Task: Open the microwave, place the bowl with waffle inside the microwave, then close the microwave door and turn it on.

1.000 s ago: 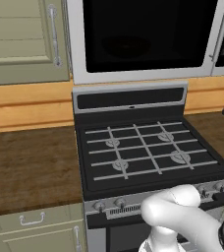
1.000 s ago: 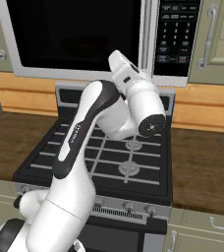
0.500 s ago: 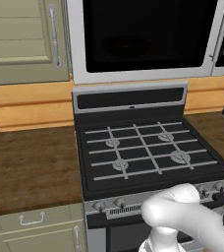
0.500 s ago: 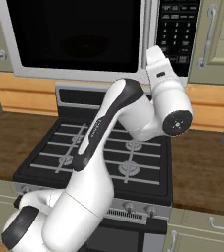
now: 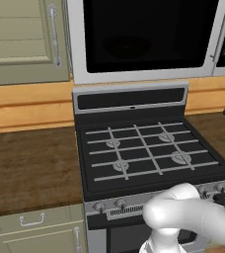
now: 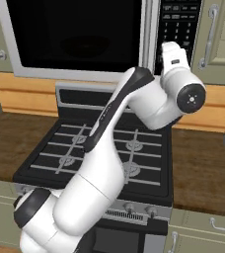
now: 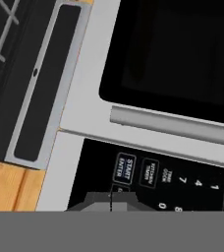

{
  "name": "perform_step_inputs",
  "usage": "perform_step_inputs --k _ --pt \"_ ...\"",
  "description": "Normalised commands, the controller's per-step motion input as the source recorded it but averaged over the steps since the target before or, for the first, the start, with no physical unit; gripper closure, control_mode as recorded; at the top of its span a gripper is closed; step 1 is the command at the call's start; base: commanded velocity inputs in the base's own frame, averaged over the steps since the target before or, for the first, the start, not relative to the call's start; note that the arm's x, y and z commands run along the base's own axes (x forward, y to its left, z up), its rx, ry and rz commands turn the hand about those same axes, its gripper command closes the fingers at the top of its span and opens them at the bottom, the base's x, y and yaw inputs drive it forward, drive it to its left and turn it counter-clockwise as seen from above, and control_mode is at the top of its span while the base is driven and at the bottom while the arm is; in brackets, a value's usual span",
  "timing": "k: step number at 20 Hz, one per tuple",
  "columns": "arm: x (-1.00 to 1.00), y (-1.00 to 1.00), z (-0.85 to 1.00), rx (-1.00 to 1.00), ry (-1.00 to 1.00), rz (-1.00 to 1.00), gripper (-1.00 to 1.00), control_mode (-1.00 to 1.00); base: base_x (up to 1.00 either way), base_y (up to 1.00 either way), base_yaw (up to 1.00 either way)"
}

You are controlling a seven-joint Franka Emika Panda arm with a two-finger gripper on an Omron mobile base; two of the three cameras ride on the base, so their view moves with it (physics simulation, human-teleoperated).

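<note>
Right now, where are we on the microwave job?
Looks done: the microwave door is closed; a faint round shape shows behind its dark glass, too dim to identify. In hand: the shut claw is at the button panel, beside the START/ENTER button. Left: pressing start.

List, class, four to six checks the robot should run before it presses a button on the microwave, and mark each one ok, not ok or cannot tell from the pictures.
1. Microwave door shut flush against the frame: ok.
2. Bowl inside on the turntable: cannot tell; the window is too dark.
3. Gripper shut, so its tips form one point for pressing: ok.
4. Gripper up at the button panel, clear of the bar handle: ok.
5. Tips lined up with the START button: not ok; the button sits just beyond and to one side of them.
6. Stove grates free of the arm: ok.
</note>
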Motion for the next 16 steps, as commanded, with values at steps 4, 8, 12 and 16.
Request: perform_step_inputs --k 4,8,12,16 --pt "0.46 0.0 0.0 0.16 0.0 0.0 1.0 -1.0 0.0 0.0 0.0" --pt "0.58 0.0 0.0 0.14 0.0 0.0 1.0 -1.0 0.0 0.0 0.0" --pt "0.51 0.0 0.0 0.12 0.0 0.0 1.0 -1.0 0.0 0.0 0.0" --pt "0.44 0.0 -0.01 0.1 0.0 0.01 1.0 -1.0 0.0 0.0 0.0"
